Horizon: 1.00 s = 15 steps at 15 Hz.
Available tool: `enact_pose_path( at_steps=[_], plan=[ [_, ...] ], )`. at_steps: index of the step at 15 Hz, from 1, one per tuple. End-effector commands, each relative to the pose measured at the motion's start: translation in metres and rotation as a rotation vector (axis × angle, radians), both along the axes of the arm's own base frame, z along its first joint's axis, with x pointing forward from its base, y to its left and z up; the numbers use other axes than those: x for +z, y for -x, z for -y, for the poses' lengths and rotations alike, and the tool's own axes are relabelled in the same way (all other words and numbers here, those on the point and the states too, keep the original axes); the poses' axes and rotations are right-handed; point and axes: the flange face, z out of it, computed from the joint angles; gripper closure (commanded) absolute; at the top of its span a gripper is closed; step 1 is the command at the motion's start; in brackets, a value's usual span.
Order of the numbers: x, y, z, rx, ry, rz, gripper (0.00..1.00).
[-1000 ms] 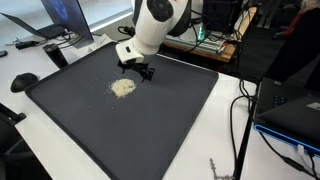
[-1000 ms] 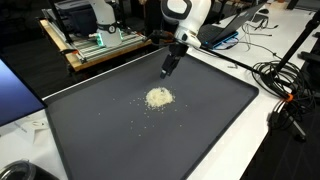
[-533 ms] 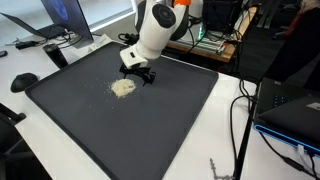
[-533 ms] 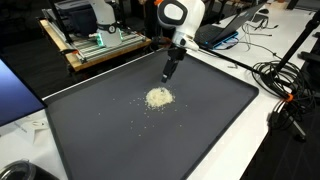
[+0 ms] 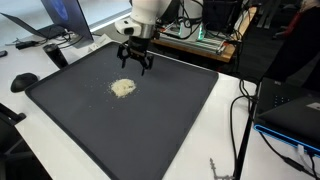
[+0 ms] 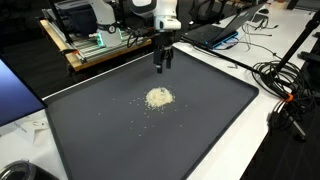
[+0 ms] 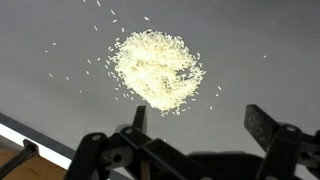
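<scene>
rice pile [image 7: 155,68] on dark tray [image 5: 170,120]

The wrist view's bottom edge cuts off the gripper [image 7: 197,115]. In an exterior view, we cannot resolve grains within the pile [image 5: 123,87].

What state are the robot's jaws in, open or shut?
Open: in the wrist view the jaws stand wide apart, nothing between them, near the grain pile.

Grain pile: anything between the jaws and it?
Nothing visible does. The open jaws hang above the black mat, off to one side of the grain pile. In the wrist view, only bare mat and a few stray grains lie between them and the pile.
</scene>
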Motion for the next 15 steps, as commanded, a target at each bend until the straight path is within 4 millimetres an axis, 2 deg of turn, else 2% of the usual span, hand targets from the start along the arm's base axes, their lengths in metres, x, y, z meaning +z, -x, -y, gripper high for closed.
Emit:
enact_pose_path(
  at_steps=[1, 4, 7, 10, 11, 15],
  plan=[
    [0.028, 0.046, 0.022, -0.017, -0.133, 0.102, 0.0],
    [0.032, 0.071, 0.046, -0.083, -0.226, 0.175, 0.0],
    [0.01, 0.093, 0.057, -0.225, -0.336, 0.201, 0.0],
    [-0.013, 0.095, 0.055, -0.288, -0.478, 0.228, 0.0],
    [-0.014, 0.094, 0.058, -0.29, -0.526, 0.245, 0.0],
    [0.003, 0.094, 0.098, -0.309, -0.6, 0.318, 0.0]
  ],
)
